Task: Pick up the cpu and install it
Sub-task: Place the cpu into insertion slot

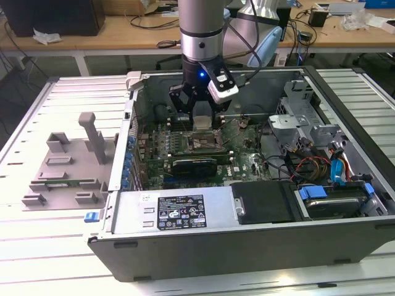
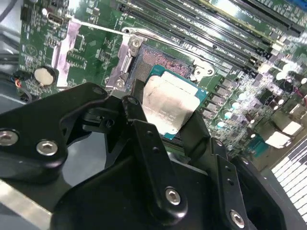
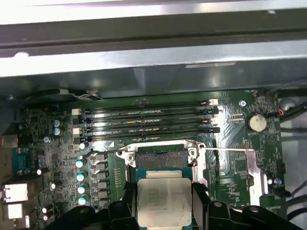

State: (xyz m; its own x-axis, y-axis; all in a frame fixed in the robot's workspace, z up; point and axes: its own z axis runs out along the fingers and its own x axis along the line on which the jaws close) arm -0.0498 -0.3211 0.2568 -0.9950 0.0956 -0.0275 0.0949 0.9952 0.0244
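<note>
Bright even light, glare on cpu (image 2: 165, 108)

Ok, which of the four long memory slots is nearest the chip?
The slot bordering the socket frame, closest to the held chip; the other three lie beyond it, toward the case wall.

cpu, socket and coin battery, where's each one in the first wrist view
cpu (image 3: 164, 201): first wrist view, middle of its silver top
socket (image 3: 160, 155): first wrist view, exposed contact area inside the metal frame
coin battery (image 3: 256, 122): first wrist view, centre of its round face

An electronics lab: cable-strewn workbench (image 1: 92, 38) behind an opened computer case (image 1: 203, 246).
</note>
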